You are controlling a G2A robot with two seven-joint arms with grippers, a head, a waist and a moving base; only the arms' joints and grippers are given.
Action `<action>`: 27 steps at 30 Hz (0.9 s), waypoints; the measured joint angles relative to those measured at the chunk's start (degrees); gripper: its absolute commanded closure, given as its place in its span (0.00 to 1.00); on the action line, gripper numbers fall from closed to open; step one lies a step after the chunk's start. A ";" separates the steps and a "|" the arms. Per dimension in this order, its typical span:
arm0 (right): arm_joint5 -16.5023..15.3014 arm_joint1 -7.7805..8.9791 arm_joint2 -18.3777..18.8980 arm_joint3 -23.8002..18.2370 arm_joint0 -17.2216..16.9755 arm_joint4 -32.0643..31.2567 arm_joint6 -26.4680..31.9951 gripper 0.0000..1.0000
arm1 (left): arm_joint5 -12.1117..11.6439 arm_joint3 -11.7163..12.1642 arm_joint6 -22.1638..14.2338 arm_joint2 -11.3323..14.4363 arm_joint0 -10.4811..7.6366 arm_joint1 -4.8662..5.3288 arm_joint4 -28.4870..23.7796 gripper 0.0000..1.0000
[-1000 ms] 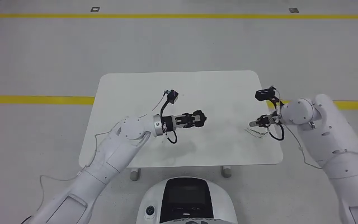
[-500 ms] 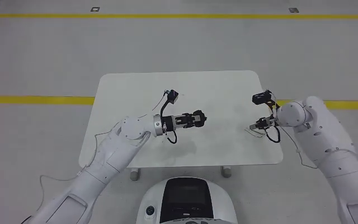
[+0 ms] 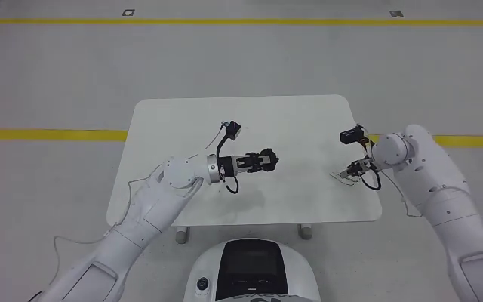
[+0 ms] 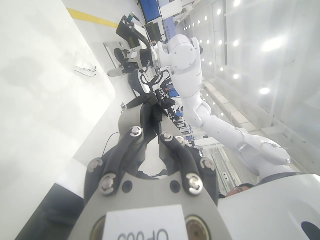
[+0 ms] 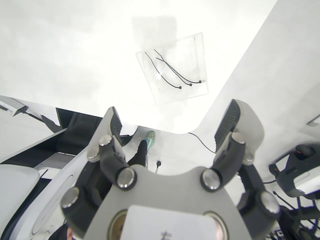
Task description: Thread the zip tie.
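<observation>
Zip ties lie flat, overlapping, on a clear sheet; right gripper, jaws apart, may pinch several or slip. Left gripper closed on a black object.

Count the items before you: three black zip ties, one clear square sheet, one white table. You also have one left gripper and one right gripper, two in total.

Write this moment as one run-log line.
left gripper: shut | right gripper: open, near zip ties | zip ties: in clear tray
</observation>
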 measured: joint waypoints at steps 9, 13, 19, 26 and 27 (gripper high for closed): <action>-0.63 -0.08 -0.29 0.17 -0.08 -0.25 0.01 0.00 | 0.00 0.00 0.00 0.00 0.00 0.00 0.00 1.00; -2.51 0.40 1.04 -0.51 -1.04 -1.15 -2.65 0.00 | 0.00 0.00 0.00 0.00 0.00 0.00 0.00 1.00; -5.43 1.37 2.85 -2.73 -2.67 -4.29 -2.76 0.80 | 0.00 0.00 0.00 0.00 0.00 0.00 0.00 1.00; -7.23 1.47 3.05 -2.73 -3.60 -4.27 -3.63 0.91 | 0.00 0.00 0.00 0.00 0.00 0.00 0.00 1.00; -7.58 1.37 2.80 -2.55 -3.61 -4.19 -4.10 0.91 | 0.00 0.00 0.00 0.00 0.00 0.00 0.00 1.00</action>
